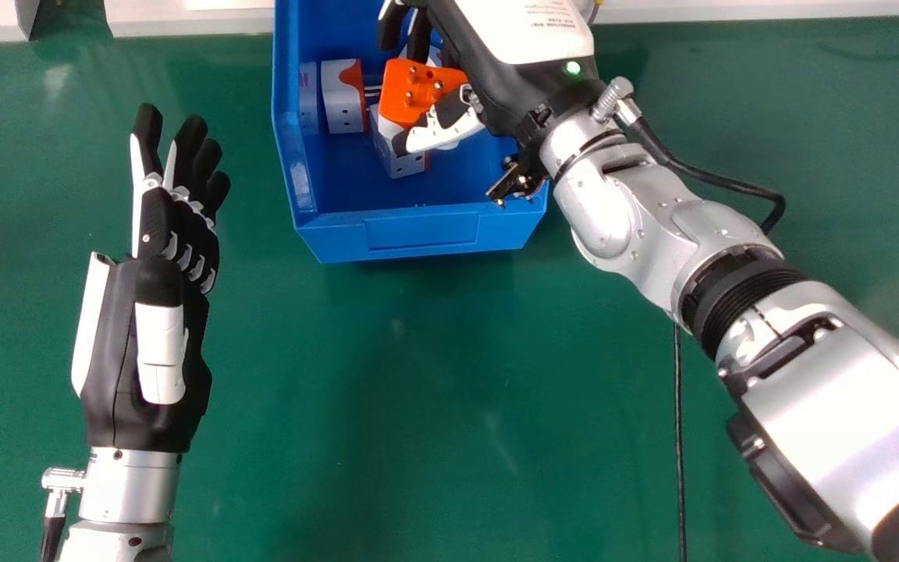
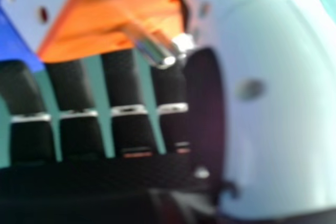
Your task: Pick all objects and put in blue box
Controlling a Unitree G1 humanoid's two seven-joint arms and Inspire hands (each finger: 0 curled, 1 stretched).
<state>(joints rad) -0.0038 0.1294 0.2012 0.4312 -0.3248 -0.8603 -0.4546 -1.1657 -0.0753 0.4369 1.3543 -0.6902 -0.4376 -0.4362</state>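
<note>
Green worktop (image 1: 410, 375) spreads under everything in the head view, with pale surfaces (image 1: 192, 19) along its far edge and a thin black cable (image 1: 678, 437) running down it beside the right arm. Near that far edge sits an open blue plastic box (image 1: 418, 234). Over the box is the robot's right hand (image 1: 496, 97), its silver forearm coming in from the lower right. Its fingers are drawn narrow around a white-and-orange block with metal pins (image 1: 410, 92): the thumb lies along the near side of the orange part and the dark fingers are on the far side. In the head view this block is within the box's outline; whether it touches what is beneath, I cannot tell. In the right hand view its orange face (image 2: 118, 22) crosses the ends of the black fingers, and a shiny pin sits just beside the thumb. Inside the box, to the left, is a white block with an orange end (image 1: 340, 97), and nearer the front, partly under the hand, is a white block with dark holes (image 1: 401, 160). The robot's left hand (image 1: 145, 343) is over the worktop, left of the box and well apart from it, fingers straight and pointing toward the far edge.
</note>
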